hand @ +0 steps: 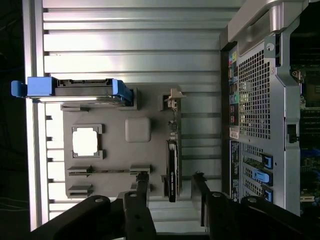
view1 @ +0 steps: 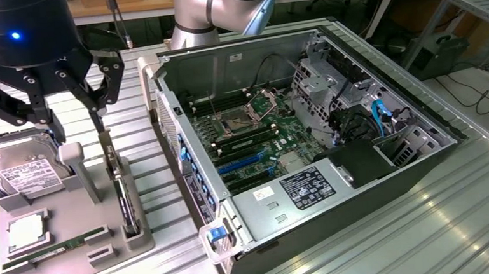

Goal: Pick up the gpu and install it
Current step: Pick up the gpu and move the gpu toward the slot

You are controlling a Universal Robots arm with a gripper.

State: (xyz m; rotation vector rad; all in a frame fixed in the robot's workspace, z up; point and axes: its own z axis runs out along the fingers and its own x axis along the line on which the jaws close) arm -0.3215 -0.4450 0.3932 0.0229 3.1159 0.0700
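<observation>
Evidently the task is only at its beginning — the gpu (view1: 126,208) is found standing edge-on in a slot of the grey holder (view1: 73,249) on the bench (view1: 454,226), just beside the open computer case (view1: 223,68). The fingers (hand: 142,182) of the gripper (view1: 80,131) are spread apart and empty, held above the card with one on each side — no contact is seen. Neither the pick-up nor the installation into the case is done yet.

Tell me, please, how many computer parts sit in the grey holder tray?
4: the hard drive at one end, the CPU chip mid-tray, the RAM stick beside it, and the gpu edge-on along the side nearest the computer case. None appears hidden.
</observation>
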